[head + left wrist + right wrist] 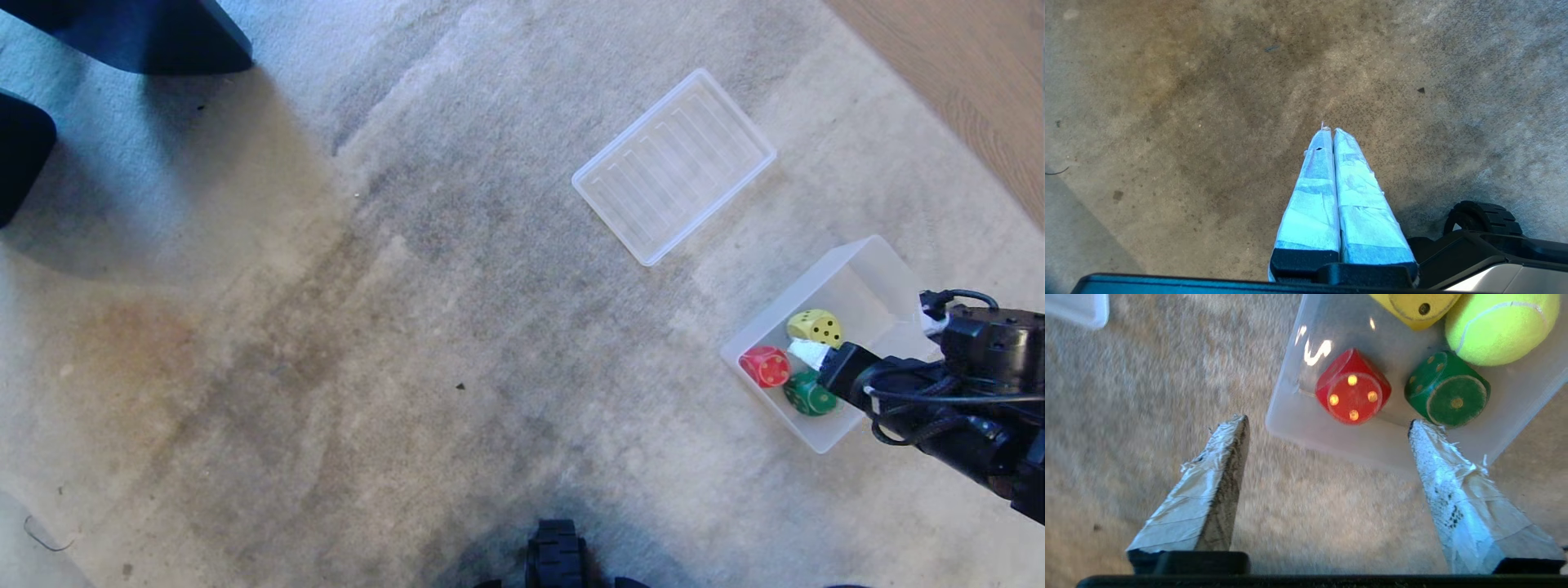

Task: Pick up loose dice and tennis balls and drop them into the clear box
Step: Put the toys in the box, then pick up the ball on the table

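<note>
The clear box stands on the carpet at the right. Inside it lie a yellow die, a red die and a green die. My right gripper hangs over the box, open and empty. In the right wrist view the gripper has its taped fingers spread wide above the box's near wall. Past them are the red die, green die, yellow die and a tennis ball. My left gripper is shut over bare carpet.
A flat ribbed clear tray lies on the carpet beyond the box. Dark furniture stands at the far left. Wood floor begins at the far right. My base wheel shows at the near edge.
</note>
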Controlling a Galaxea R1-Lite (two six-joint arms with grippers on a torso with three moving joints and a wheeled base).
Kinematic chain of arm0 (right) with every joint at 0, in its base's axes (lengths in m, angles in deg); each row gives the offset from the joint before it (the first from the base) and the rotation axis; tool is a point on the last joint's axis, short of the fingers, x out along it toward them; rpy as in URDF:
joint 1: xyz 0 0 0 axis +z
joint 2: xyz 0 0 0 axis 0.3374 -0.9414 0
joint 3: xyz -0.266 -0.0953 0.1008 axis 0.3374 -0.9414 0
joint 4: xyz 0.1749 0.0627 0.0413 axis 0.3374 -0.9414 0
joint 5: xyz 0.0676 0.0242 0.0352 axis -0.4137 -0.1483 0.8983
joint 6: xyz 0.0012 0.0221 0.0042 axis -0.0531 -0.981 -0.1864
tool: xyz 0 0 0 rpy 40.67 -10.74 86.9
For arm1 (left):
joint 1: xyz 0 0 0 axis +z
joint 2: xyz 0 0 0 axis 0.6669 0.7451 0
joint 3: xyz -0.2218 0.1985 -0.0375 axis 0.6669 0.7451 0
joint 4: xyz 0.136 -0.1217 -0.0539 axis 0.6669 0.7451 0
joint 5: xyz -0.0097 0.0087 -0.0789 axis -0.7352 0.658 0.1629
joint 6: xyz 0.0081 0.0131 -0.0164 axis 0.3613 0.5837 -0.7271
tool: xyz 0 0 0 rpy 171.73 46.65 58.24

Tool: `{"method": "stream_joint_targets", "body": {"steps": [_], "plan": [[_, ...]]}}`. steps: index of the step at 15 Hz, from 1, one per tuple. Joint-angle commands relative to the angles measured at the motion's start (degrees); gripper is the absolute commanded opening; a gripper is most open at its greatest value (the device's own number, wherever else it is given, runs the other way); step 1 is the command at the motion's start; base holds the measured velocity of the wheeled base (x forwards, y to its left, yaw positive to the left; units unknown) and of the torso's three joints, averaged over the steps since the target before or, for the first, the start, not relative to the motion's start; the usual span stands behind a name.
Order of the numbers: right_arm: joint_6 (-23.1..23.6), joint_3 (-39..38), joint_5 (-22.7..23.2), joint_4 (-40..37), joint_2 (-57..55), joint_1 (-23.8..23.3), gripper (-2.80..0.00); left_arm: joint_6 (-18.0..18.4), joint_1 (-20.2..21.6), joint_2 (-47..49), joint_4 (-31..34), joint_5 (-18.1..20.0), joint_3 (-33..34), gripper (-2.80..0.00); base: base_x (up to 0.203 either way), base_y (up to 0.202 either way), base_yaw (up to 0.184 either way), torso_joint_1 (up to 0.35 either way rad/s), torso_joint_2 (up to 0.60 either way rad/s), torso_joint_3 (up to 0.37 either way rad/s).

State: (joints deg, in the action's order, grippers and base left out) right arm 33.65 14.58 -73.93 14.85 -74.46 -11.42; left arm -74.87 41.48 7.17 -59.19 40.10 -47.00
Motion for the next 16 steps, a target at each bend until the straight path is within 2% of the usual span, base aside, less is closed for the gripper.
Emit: {"method": "stream_joint_targets", "body": {"steps": [1, 4, 5, 8, 12, 14, 16], "plan": [[1.3, -1.3, 1.0, -8.4, 14.2, 0.2, 0.0, -0.1, 0.0, 0.0, 0.0, 0.0, 0.0, -2.8, 0.0, 0.0, 0.0, 0.0, 0.0, 0.0], [3.2, -4.7, 3.2, -16.7, 31.9, 0.4, 0.0, -0.1, 0.0, 0.0, 0.0, 0.0, 0.0, -2.8, 0.0, 0.0, 0.0, 0.0, 0.0, 0.0], [4.6, -6.6, 4.3, -18.9, 38.4, 0.3, -2.8, 0.0, 0.0, 0.0, 0.0, 0.0, 0.0, -2.8, 0.0, 0.0, 0.0, 0.0, 0.0, 0.0], [11.1, -11.3, 6.4, -31.3, 55.2, -0.9, -2.8, -0.1, 0.0, 0.0, 0.0, 0.0, 0.0, -2.8, 0.0, 0.0, 0.0, 0.0, 0.0, 0.0], [24.6, -15.8, 7.3, -49.6, 73.2, -5.1, -2.8, -0.1, 0.0, 0.0, 0.0, 0.0, 0.0, -2.8, 0.0, 0.0, 0.0, 0.0, 0.0, 0.0], [28.2, -19.3, 7.5, -54.0, 79.9, -8.4, -2.8, -0.1, 0.0, 0.0, 0.0, 0.0, 0.0, -2.8, 0.0, 0.0, 0.0, 0.0, 0.0, 0.0], [29.6, -21.8, 7.5, -55.2, 83.9, -9.4, -2.8, -0.1, 0.0, 0.0, 0.0, 0.0, 0.0, -2.8, 0.0, 0.0, 0.0, 0.0, 0.0, 0.0]]}}
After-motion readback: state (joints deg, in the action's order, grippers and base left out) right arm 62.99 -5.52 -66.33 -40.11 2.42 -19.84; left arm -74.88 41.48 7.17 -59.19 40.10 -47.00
